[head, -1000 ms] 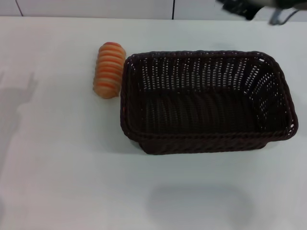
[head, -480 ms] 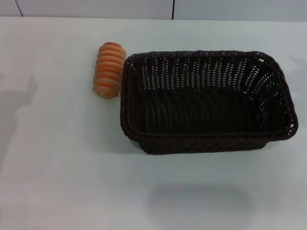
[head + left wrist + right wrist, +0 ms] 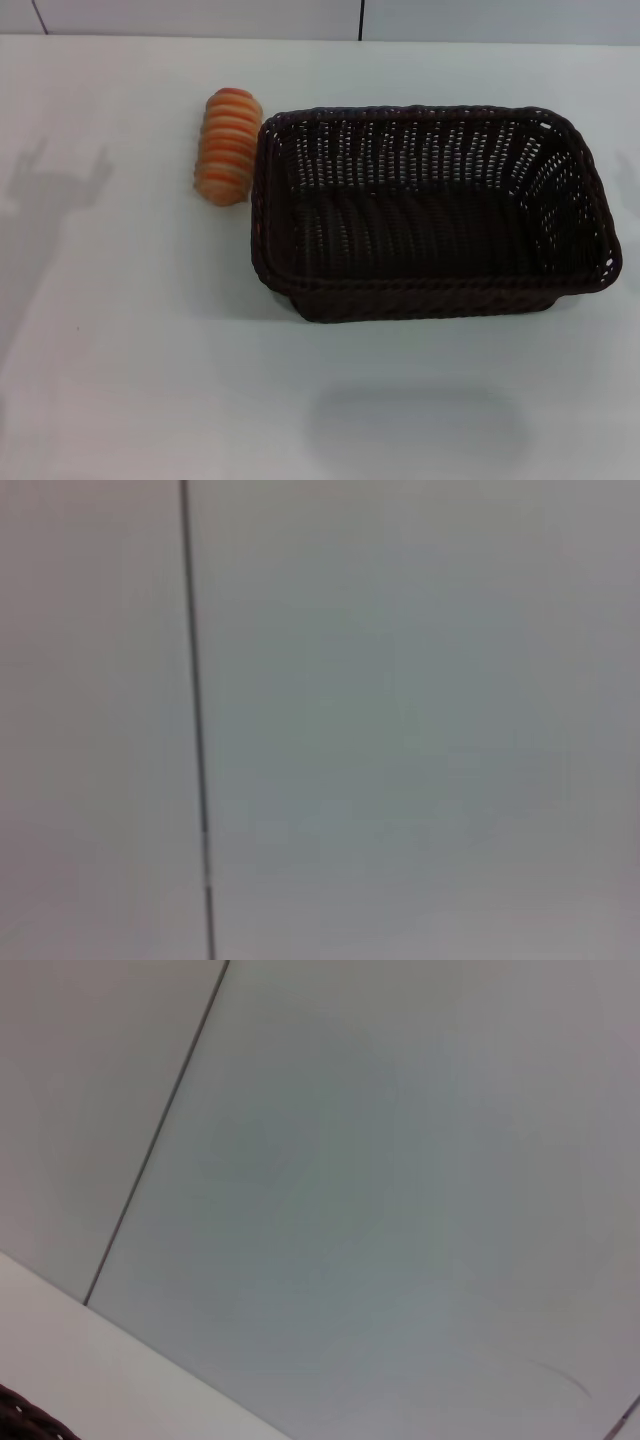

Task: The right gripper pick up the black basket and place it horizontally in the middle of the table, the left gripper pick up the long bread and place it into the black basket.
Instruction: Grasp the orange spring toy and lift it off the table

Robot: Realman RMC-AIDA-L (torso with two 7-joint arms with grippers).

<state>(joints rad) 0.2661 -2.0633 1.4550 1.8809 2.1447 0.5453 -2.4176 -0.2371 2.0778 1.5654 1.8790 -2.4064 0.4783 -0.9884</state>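
Neither gripper is seen, but the left is open; the right's finger state cannot be told. Basket [image 3: 430, 215] is set lengthwise mid-table [image 3: 120, 380]; bread [image 3: 228, 146] lies just beside its left rim, possibly touching.

Neither pincer shows in any view; only a forked shadow [image 3: 55, 185] lies on the counter [image 3: 130, 380] near its left edge, with the thing that casts it out of frame. The counter itself runs past the head view's left, right and near edges. The left wrist view is blurred: a pale surface crossed by one dark seam [image 3: 197, 720], nothing else readable. In the right wrist view only a sliver of the black basket [image 3: 30, 1422] shows, its rim cut off at the picture's corner. The basket's far wall hides the counter just behind it.
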